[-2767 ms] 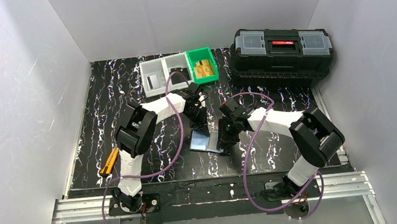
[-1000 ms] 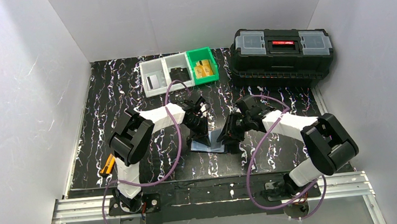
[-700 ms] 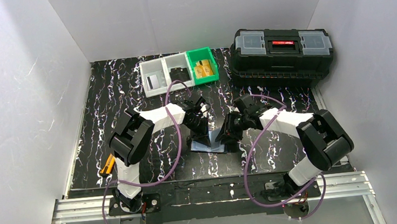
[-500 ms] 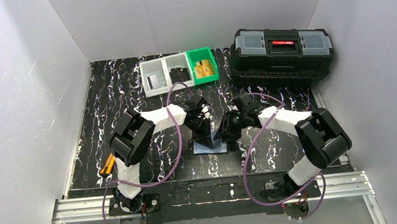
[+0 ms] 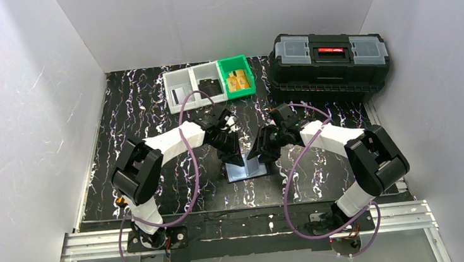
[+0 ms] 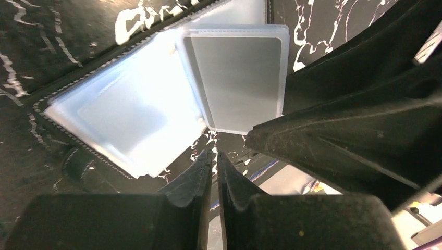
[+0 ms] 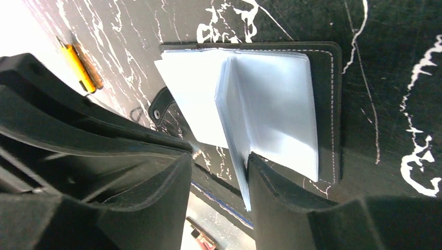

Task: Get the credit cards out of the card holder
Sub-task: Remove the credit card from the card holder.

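Currently the card holder (image 5: 247,167) is lying open and flat on the black marbled table (image 5: 133,114), between the two arms and well apart from the bins. Its clear blue-grey pockets are facing up.

One pocket leaf (image 7: 237,130) is standing up from the spine. In the left wrist view a grey-silver rectangle is seen inside that leaf. Whether it is a card cannot be told.

Left gripper (image 6: 214,155): the fingers are pressed almost together, with only a hairline slit left and nothing in it. The tip is hanging just beside the near edge of the raised leaf.

Right gripper (image 7: 220,156): the fingers are held partly apart. The raised leaf's lower edge is sitting in the gap, against one finger only, so it is not clamped.

Credit cards are seen only in the top view:
- Gold-orange cards (image 5: 238,80) are lying in the green bin (image 5: 231,59).
- A black card (image 5: 211,90) is lying in the right compartment of the grey double bin (image 5: 192,87).
- A white card with a dark stripe (image 5: 178,96) is lying in the left compartment.

A black toolbox (image 5: 331,65) is set at the far right, closed. A yellow-and-orange tool (image 7: 79,63) is lying on the table, well left of the holder.
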### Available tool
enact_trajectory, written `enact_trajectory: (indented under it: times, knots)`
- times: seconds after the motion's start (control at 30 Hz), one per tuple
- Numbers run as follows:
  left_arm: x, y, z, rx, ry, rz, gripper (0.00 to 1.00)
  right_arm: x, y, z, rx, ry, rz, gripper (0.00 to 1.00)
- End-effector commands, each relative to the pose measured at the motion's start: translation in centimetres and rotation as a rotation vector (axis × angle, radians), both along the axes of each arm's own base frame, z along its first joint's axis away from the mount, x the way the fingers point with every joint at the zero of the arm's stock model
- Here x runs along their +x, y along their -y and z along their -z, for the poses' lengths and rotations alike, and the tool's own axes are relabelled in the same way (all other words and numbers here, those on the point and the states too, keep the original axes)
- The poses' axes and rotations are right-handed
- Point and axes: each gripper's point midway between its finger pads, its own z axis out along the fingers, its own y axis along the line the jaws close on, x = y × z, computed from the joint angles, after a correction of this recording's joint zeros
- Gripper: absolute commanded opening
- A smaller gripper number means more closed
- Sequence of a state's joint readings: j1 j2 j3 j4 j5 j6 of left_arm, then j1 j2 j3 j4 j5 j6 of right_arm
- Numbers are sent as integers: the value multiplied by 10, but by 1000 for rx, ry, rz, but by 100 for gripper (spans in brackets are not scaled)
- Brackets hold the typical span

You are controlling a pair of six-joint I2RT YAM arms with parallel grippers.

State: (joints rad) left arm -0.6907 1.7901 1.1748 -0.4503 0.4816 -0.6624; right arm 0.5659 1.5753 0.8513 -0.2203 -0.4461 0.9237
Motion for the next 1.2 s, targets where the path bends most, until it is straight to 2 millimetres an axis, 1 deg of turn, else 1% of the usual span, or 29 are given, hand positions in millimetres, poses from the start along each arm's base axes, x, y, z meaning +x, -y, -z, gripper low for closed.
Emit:
enact_trajectory:
  times: [0.0, 0.1, 0.2, 0.33, 0.57, 0.7, 0.8, 1.17]
  knots:
    - [4, -20, -4, 31, 23, -35, 8, 5, -5, -14, 2, 40, -11, 52]
    - [6, -24, 4, 38, 11, -38, 8, 5, -8, -18, 6, 46, -13, 54]
    - [7, -27, 15, 50, -16, -41, 6, 5, -11, -25, 2, 71, -23, 56]
    - [6, -30, 27, 46, -53, -46, 4, 3, -18, -34, -5, 98, -63, 56]
    - [9, -40, 34, 45, -75, -56, 3, -7, -35, -35, -25, 121, -148, 57]
    - [9, -43, 34, 45, -81, -56, 3, -7, -36, -32, -31, 117, -152, 60]
    - [9, -44, 36, 46, -85, -56, 3, -5, -37, -32, -37, 117, -154, 61]
    - [7, -43, 39, 36, -104, -50, 2, -8, -21, -24, -103, 124, -110, 66]
